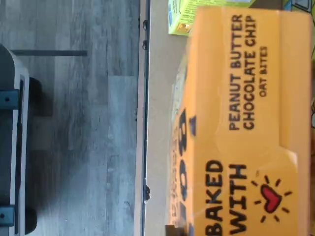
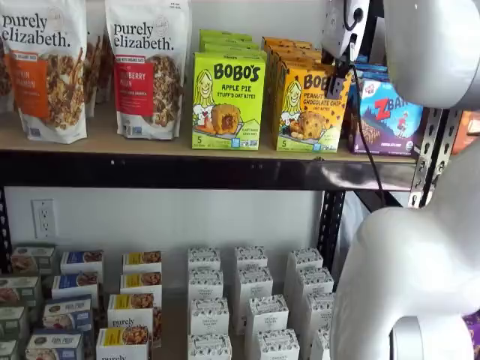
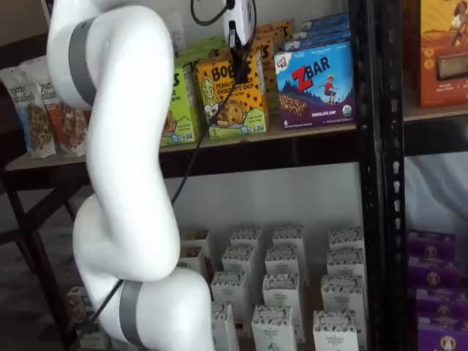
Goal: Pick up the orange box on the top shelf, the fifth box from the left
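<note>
The orange box [image 2: 311, 109] stands upright at the front of a row of like boxes on the top shelf [image 2: 150, 146], between a lime-green box and a blue ZBar box. It also shows in a shelf view [image 3: 230, 99]. The wrist view shows its top face close up [image 1: 246, 128], printed "Peanut Butter Chocolate Chip". My gripper [image 2: 347, 54] hangs at the box's upper right corner, its white body over the row. In a shelf view [image 3: 235, 38] only a dark finger shows in front of the box. No gap between the fingers shows.
The lime-green Apple Pie box [image 2: 227, 101] stands left of the orange box, the ZBar box [image 2: 386, 116] right of it. Granola bags [image 2: 142, 67] stand further left. Small white boxes [image 2: 251, 300] fill the lower shelf. A black upright [image 3: 373, 146] stands right of the ZBar boxes.
</note>
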`<state>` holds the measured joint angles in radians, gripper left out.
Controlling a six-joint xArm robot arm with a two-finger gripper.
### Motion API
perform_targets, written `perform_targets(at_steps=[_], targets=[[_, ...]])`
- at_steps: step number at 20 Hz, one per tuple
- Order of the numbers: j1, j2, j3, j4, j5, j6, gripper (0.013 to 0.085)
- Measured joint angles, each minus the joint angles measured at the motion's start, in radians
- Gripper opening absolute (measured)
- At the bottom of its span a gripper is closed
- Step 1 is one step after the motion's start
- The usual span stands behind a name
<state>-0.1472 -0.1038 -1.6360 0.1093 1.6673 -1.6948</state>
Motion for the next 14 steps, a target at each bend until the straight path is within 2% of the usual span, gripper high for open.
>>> perform_targets(at_steps=[2,3,4,8,14], targets=[[0.000,0.002,-0.003,0.000,0.004,0.000,0.0370],[0.000,0.002,-0.004,0.000,0.006,0.001,0.0370],[0.000,0.003,-0.005,-0.001,0.007,0.001,0.0330],[0.005,0.010,-0.017,-0.009,0.028,0.004,0.0330],[0.009,-0.002,-0.020,0.007,0.049,0.013,0.0330]])
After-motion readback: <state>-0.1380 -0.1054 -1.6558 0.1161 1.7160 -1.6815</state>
